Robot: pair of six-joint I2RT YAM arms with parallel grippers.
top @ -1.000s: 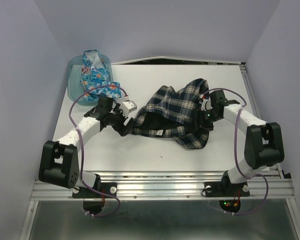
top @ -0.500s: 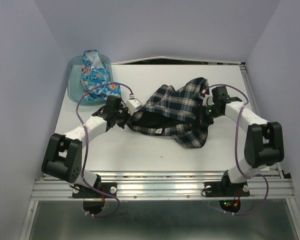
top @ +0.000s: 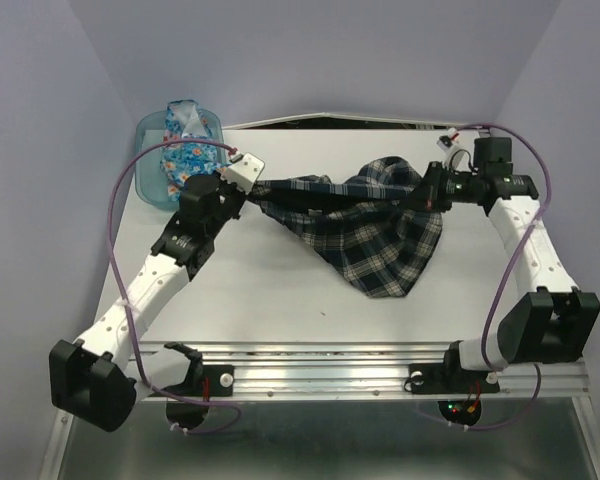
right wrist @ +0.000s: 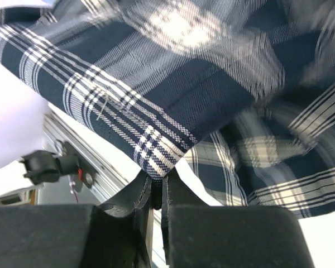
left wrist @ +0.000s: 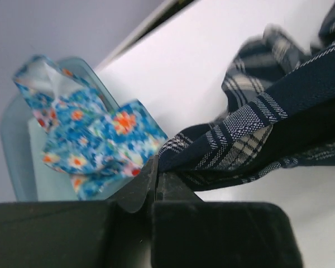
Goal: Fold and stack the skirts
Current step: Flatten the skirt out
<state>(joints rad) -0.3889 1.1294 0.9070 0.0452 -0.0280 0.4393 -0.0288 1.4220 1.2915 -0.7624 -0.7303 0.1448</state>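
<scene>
Two skirts. The plaid skirt (top: pixel 375 230) is stretched between the left tool (left wrist: pixel 155 168) and the right tool (right wrist: pixel 156 182), each clamped tight on its edge, with its lower part on the worktop (top: pixel 270 290). The flowered skirt (top: pixel 192 160) lies in the one bin (top: pixel 146 160), far left.

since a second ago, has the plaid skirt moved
Yes. The plaid skirt has been pulled up and stretched wide, and its left corner is now nearer the teal bin than before.
</scene>
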